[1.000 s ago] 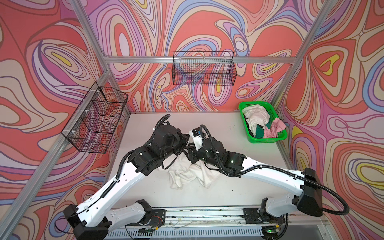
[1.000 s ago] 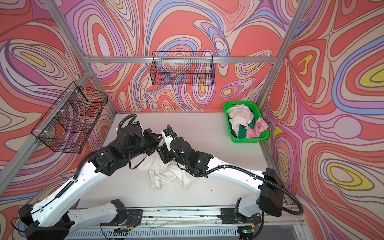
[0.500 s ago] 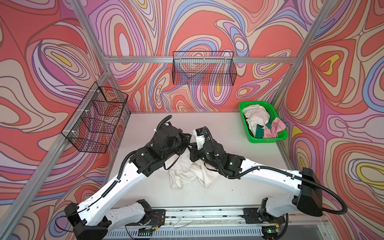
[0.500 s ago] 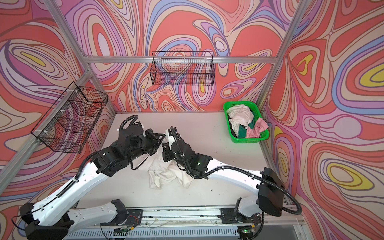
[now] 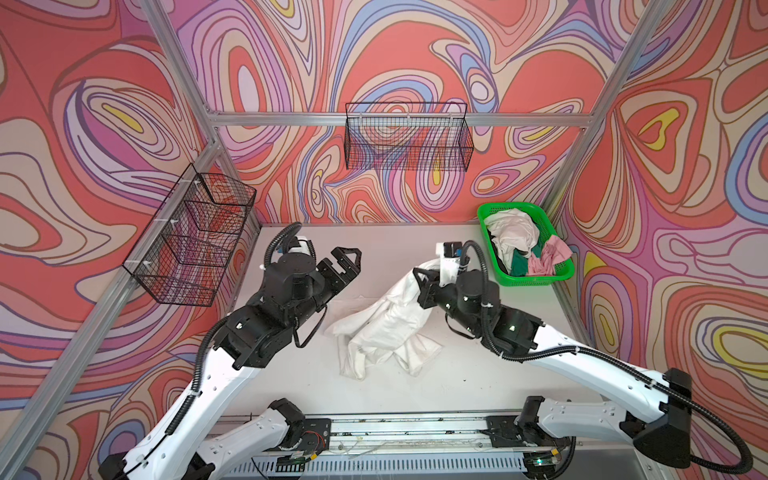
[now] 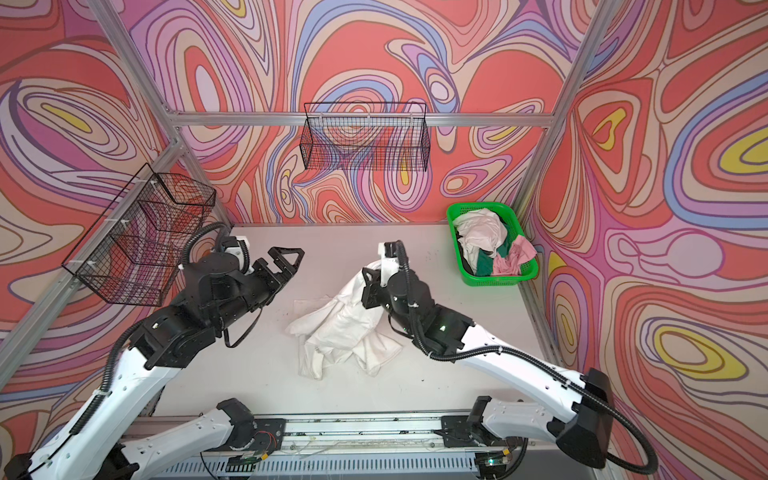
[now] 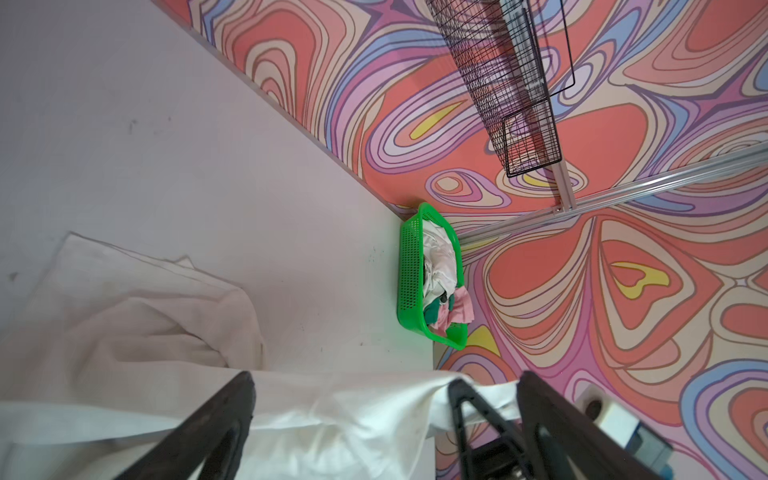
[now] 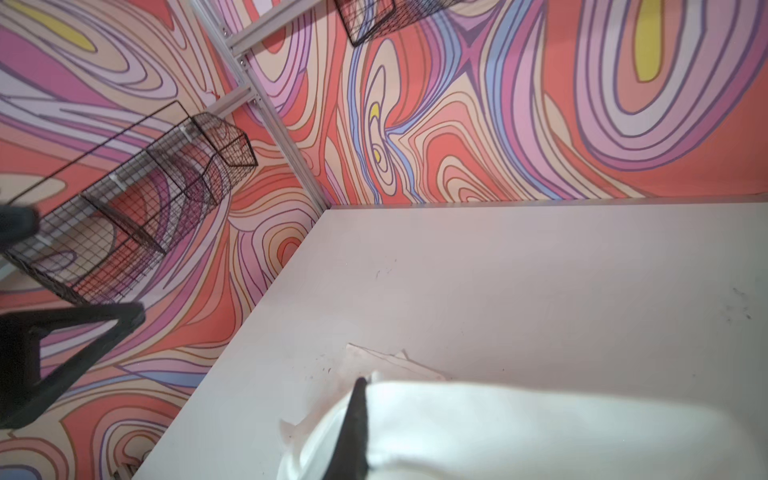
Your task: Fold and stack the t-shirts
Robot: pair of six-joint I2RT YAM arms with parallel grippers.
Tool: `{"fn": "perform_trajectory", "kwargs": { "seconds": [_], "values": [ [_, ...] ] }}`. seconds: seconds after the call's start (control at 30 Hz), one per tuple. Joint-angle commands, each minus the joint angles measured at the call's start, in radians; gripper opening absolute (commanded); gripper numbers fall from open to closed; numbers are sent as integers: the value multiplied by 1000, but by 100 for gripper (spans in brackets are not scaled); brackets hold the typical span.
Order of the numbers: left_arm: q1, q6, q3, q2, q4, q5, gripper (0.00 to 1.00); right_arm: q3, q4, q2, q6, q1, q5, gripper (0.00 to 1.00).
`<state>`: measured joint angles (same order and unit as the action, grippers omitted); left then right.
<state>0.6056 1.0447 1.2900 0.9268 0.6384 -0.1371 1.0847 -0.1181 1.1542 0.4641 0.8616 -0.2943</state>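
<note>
A crumpled white t-shirt (image 5: 382,328) (image 6: 340,328) lies mid-table, one end lifted. My right gripper (image 5: 424,278) (image 6: 370,278) is shut on that raised end; in the right wrist view cloth (image 8: 519,428) drapes over the gripper (image 8: 368,390) and only one black finger (image 8: 357,428) shows. My left gripper (image 5: 347,266) (image 6: 286,259) stands open and empty to the shirt's left. In the left wrist view its gripper (image 7: 385,376) spans wide, with the shirt (image 7: 124,324) beyond. More t-shirts, white (image 5: 511,232), dark green (image 5: 519,264) and pink (image 5: 548,253), lie in the basket.
A bright green mesh basket (image 5: 536,280) (image 6: 494,280) (image 7: 409,270) sits in the back right corner. Black wire baskets hang on the left wall (image 5: 191,237) and on the back wall (image 5: 409,141). The arms' rail (image 5: 395,432) runs along the front edge.
The left gripper opened, let go of the white t-shirt and drew away to the left. The right gripper shut on the shirt and carried its end up and to the right.
</note>
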Motion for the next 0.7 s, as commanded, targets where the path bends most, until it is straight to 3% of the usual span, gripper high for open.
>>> {"fn": "perform_trajectory", "kwargs": {
  "seconds": [0.0, 0.07, 0.23, 0.4, 0.47, 0.6, 0.67],
  "values": [
    [-25, -245, -18, -46, 121, -19, 100, 152, -80, -21, -24, -95, 121, 0],
    [-30, -329, -81, -81, 101, -6, 100, 279, -146, 10, -62, -113, 166, 0],
    [-31, -512, -271, -122, -32, 156, 100, 590, -296, 117, -134, -116, 276, 0],
    [-30, -534, -431, -109, -108, 330, 100, 721, -373, 149, -165, -116, 284, 0],
    [-8, -521, -495, -125, -145, 352, 100, 759, -401, 163, -176, -116, 277, 0],
    [163, -561, -550, -145, -216, 214, 100, 830, -448, 195, -189, -116, 295, 0],
    [259, -587, -558, -102, -264, 83, 100, 846, -458, 200, -194, -116, 306, 0]
  ]
}}
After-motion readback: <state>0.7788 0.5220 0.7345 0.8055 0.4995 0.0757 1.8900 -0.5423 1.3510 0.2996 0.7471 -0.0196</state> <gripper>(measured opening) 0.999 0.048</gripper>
